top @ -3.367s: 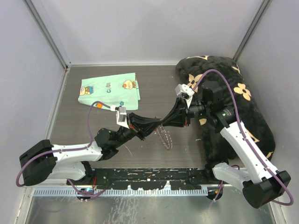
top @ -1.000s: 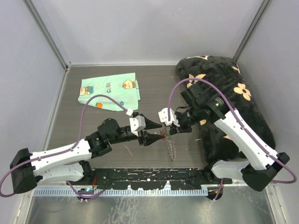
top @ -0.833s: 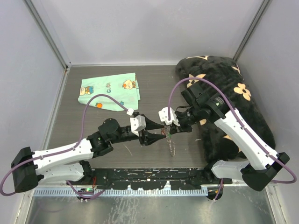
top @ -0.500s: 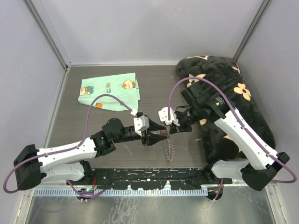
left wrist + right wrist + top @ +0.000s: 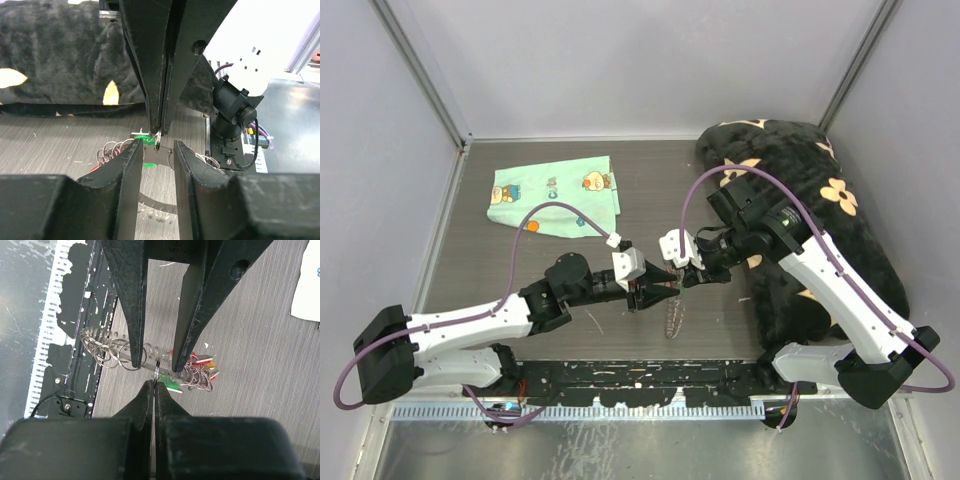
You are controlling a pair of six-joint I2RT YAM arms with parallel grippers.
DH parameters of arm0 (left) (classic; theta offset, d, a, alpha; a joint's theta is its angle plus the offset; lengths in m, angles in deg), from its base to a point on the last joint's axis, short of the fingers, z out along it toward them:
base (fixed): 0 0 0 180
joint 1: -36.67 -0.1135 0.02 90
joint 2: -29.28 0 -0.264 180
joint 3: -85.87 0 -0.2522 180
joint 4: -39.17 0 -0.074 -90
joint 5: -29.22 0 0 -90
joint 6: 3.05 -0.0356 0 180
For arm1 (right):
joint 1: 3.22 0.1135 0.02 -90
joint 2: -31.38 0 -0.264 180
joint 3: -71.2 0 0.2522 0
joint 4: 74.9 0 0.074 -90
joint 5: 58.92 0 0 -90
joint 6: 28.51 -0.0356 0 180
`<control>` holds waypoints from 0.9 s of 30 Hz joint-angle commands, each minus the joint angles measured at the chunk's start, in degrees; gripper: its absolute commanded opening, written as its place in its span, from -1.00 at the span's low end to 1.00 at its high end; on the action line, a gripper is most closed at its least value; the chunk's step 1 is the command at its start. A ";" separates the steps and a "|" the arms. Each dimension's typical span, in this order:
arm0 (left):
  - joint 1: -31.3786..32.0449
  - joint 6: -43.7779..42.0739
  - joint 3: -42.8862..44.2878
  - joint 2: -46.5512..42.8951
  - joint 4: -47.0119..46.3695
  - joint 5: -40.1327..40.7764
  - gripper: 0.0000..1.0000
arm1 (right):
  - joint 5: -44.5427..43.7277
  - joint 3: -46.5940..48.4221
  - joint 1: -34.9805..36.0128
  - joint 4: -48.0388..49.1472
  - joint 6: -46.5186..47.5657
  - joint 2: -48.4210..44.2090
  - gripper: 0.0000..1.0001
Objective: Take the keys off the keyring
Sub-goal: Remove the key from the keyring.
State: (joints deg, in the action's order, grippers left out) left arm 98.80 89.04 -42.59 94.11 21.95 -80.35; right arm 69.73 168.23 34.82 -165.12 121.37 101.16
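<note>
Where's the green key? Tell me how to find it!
Find the big black fluffy blanket on the right of the table. Just left of it, the left claw and right claw meet at a dangling bunch of keys. The green key is right at the right claw's tip; the keys beside it have red or orange tops.

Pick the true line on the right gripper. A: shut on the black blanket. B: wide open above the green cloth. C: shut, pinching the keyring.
C: in its own wrist view the right gripper has its fingers pressed together, tips clamped on the thin wire of the keyring.
</note>
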 commanded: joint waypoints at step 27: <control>-0.06 2.41 2.55 1.25 -5.55 1.26 -0.62 | 3.71 1.71 0.23 0.62 0.86 -0.56 -0.98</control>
State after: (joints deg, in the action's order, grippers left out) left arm 98.80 90.72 -42.57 95.32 21.60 -79.78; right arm 70.41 168.23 34.82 -165.52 121.42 101.16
